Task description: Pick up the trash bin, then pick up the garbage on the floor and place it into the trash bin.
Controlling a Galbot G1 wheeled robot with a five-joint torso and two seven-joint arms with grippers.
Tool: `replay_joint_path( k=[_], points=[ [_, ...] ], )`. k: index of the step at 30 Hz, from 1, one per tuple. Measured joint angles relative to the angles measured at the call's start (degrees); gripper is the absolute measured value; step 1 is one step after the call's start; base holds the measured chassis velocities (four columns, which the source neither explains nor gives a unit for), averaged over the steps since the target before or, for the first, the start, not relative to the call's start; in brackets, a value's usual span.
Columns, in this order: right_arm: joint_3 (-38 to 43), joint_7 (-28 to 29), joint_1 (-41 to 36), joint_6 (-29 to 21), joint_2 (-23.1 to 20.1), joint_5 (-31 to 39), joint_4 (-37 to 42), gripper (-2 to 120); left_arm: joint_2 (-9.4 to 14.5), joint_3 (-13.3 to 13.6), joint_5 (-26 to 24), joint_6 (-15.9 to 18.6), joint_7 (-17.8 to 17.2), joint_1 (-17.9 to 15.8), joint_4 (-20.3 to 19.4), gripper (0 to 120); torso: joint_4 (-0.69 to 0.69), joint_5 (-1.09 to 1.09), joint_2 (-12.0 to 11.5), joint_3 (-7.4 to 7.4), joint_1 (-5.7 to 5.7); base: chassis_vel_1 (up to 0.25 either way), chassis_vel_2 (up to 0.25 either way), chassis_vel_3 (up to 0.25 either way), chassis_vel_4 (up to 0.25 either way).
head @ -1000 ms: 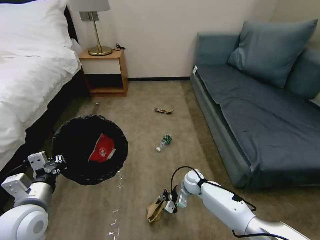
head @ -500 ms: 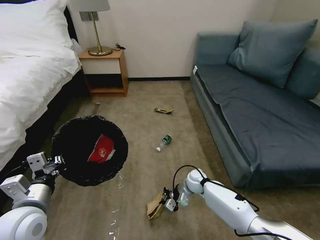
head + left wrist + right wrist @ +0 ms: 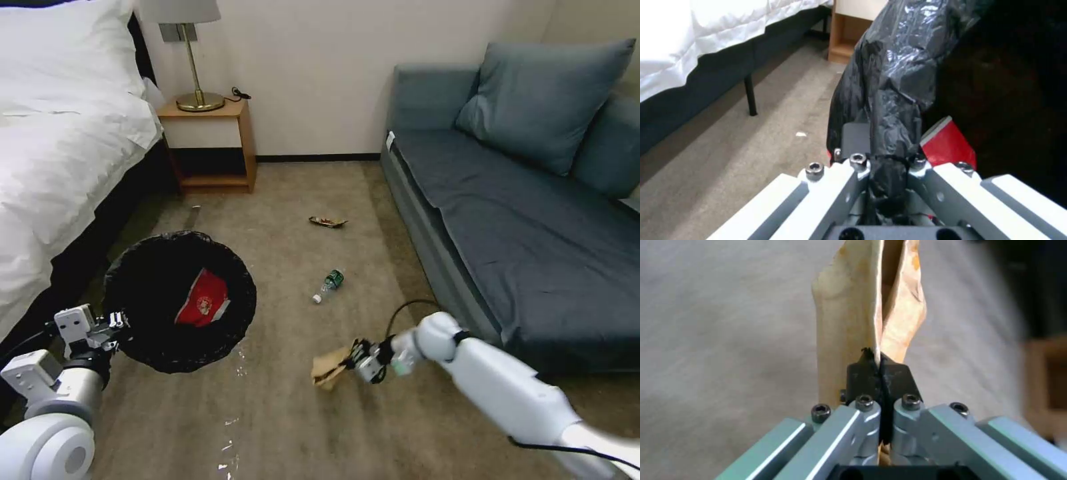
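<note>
My left gripper [image 3: 115,323] is shut on the black-bagged rim of the trash bin [image 3: 143,333], which hangs above the carpet at the left. The left wrist view shows the fingers clamped on the crinkled bag [image 3: 889,100]. A red-and-white snack wrapper [image 3: 203,300] lies inside the bin. My right gripper [image 3: 357,357] is shut on the crumpled brown paper bag [image 3: 329,367], lifted off the floor right of the bin; the right wrist view shows the bag [image 3: 862,313] pinched between the pads. A clear green-labelled bottle [image 3: 329,283] and a flat dark-and-gold wrapper [image 3: 327,221] lie on the carpet farther ahead.
A bed [image 3: 60,147] runs along the left, with a wooden nightstand [image 3: 210,143] and a lamp [image 3: 190,53] at the far wall. A blue-grey sofa [image 3: 520,220] fills the right side. Open carpet lies between them.
My right gripper has risen and swung forward and right with the brown paper bag, lifting it off the carpet. The left arm and the bin have stayed still.
</note>
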Motion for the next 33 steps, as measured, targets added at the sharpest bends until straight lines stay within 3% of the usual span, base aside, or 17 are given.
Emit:
replay_joint_path(
  k=[4,5,7,11,12,13,14,15,19,21,26,33],
  points=[
    [5.6,1.4,-1.7,-2.8,-2.1,8.0,2.3,0,0.3,0.0,0.0,-0.1,0.0,-0.4,0.3,1,0.02,0.0,0.0,0.0,0.0,0.0,0.0,0.0,0.0],
    [8.9,2.8,-3.0,-4.8,-3.3,14.1,3.5,0,0.4,0.0,0.0,-0.2,0.1,-0.6,0.5,1,0.02,0.0,0.0,0.0,0.0,0.0,0.0,0.0,0.0],
    [14.2,4.8,-5.2,-6.2,-4.7,19.3,4.8,0,0.5,0.0,0.0,-0.4,0.1,-0.9,0.9,1,0.01,0.01,0.0,0.0,0.0,0.0,0.0,0.0,0.0],
    [18.1,6.1,-7.4,-6.2,-5.6,23.3,6.6,0,0.7,0.2,0.0,-0.5,0.1,-1.2,1.3,1,0.0,0.01,0.0,0.0,0.0,0.0,0.0,0.0,0.0],
    [20.5,7.4,-9.6,-6.9,-7.2,30.4,11.1,0,0.8,0.5,0.0,-0.5,0.1,-1.5,1.6,1,-0.03,0.03,0.0,0.0,0.0,0.0,0.0,0.0,0.0],
    [20.5,7.4,-9.6,-6.9,-7.2,30.4,11.1,0,0.8,0.5,0.0,-0.5,0.1,-1.5,1.6,1,-0.03,0.03,0.0,0.0,0.0,0.0,0.0,0.0,0.0],
    [20.9,8.5,-10.5,-7.1,-8.2,36.9,15.5,0,0.9,0.8,0.0,-0.5,0.1,-1.8,1.8,1,-0.03,0.0,0.0,0.0,0.0,0.0,0.0,0.0,0.0],
    [20.0,11.1,-10.5,-8.4,-9.1,43.7,22.7,0,0.9,1.3,0.1,-0.5,0.1,-2.2,2.0,1,0.0,-0.01,0.0,0.0,0.0,0.0,0.0,0.0,0.0],
    [16.3,14.9,-8.0,-11.1,-8.9,49.0,30.4,0,0.8,2.0,0.5,-0.5,0.0,-2.6,2.2,1,0.02,-0.01,0.0,0.0,0.0,0.0,0.0,0.0,0.0],
    [10.5,18.3,-3.0,-15.9,-6.7,53.2,38.2,0,0.5,2.7,0.9,-0.3,-0.1,-2.9,2.4,1,0.03,-0.05,0.0,0.0,0.0,0.0,0.0,0.0,0.0],
    [1.0,19.9,3.5,-19.7,-2.8,53.8,40.5,0,0.1,3.2,1.0,0.0,-0.5,-2.9,2.2,1,0.04,-0.05,0.0,0.0,0.0,0.0,0.0,0.0,0.0],
    [-12.3,20.0,10.5,-20.5,1.5,51.6,36.1,0,-0.8,4.5,1.0,1.7,-1.7,-2.2,1.5,1,0.0,-0.03,0.0,0.01,0.0,0.0,0.0,0.0,0.0]
  ],
)
